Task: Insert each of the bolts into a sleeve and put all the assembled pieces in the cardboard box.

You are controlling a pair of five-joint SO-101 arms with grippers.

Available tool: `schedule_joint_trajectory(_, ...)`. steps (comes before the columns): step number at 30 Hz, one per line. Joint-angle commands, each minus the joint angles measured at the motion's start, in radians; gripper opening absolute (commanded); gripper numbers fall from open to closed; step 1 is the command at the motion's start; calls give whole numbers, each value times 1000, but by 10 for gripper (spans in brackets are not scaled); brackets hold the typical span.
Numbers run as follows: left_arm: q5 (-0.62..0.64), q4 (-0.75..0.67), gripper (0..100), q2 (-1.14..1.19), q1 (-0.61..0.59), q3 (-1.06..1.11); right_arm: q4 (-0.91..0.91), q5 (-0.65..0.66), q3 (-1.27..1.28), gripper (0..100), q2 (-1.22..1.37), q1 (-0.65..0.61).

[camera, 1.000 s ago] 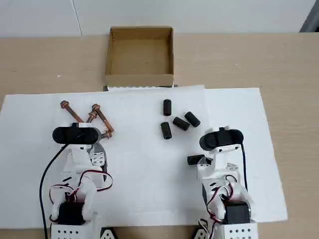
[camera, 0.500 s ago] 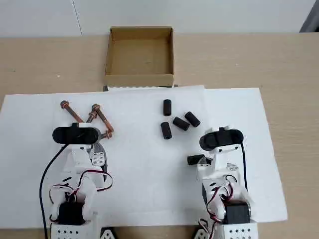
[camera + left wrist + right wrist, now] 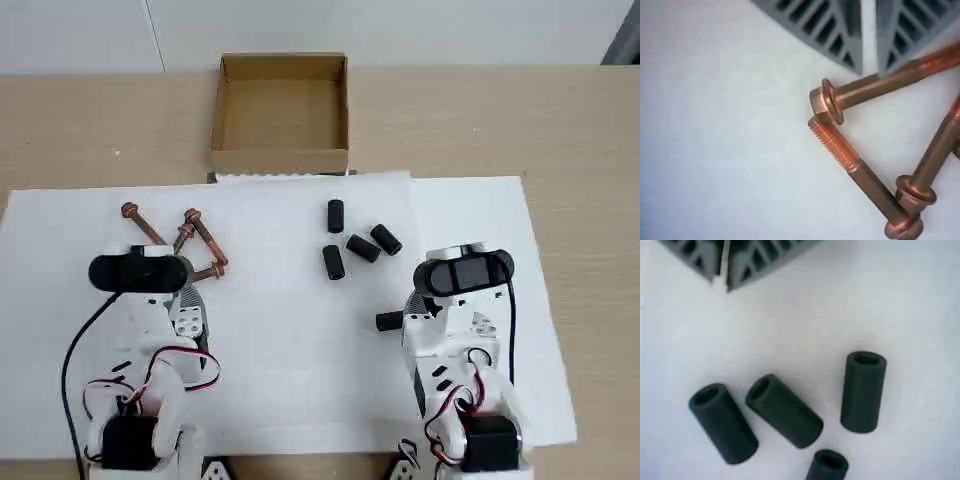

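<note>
Several copper bolts (image 3: 190,235) lie crossed on the white paper at the left. My left gripper (image 3: 868,70) hovers shut just over one bolt's shaft (image 3: 875,85), holding nothing; two more bolts (image 3: 860,175) lie beside it. Four black sleeves (image 3: 358,243) are clustered at centre right, and a fifth sleeve (image 3: 390,321) lies right beside the right arm (image 3: 463,272). My right gripper (image 3: 722,282) is shut and empty, short of the sleeve cluster (image 3: 784,410). The cardboard box (image 3: 283,160) stands open and empty at the back.
A white paper sheet (image 3: 290,350) covers the wooden table in front of the box. The left arm (image 3: 140,272) stands over the paper's left part, with its cable looping down beside it.
The left arm's wrist shifted slightly left and the right arm's wrist shifted right, showing slightly less of the sleeve beside it. Bolts and sleeves have not moved.
</note>
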Motion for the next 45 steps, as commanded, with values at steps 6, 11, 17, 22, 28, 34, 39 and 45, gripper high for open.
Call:
schedule_joint_trajectory(6,8,84,6,75,5,-189,87,-6,-276,3,231,10)
schedule_joint_trajectory(11,3,114,6,307,5,-367,139,-8,-525,3,575,10)
schedule_joint_trajectory(17,3,181,14,582,5,-591,191,-5,-744,3,871,8)
schedule_joint_trajectory(22,3,262,67,770,-3,-676,183,-2,-853,4,1023,2)
schedule_joint_trajectory(28,2,302,103,859,-3,-704,197,0,-977,4,1218,10)
schedule_joint_trajectory(34,-81,301,101,865,-3,-702,288,91,-1211,4,1420,7)
schedule_joint_trajectory(39,-333,267,101,867,-2,-665,375,233,-1373,4,1595,8)
schedule_joint_trajectory(45,-338,233,101,867,-3,-621,395,476,-1476,5,1741,1)
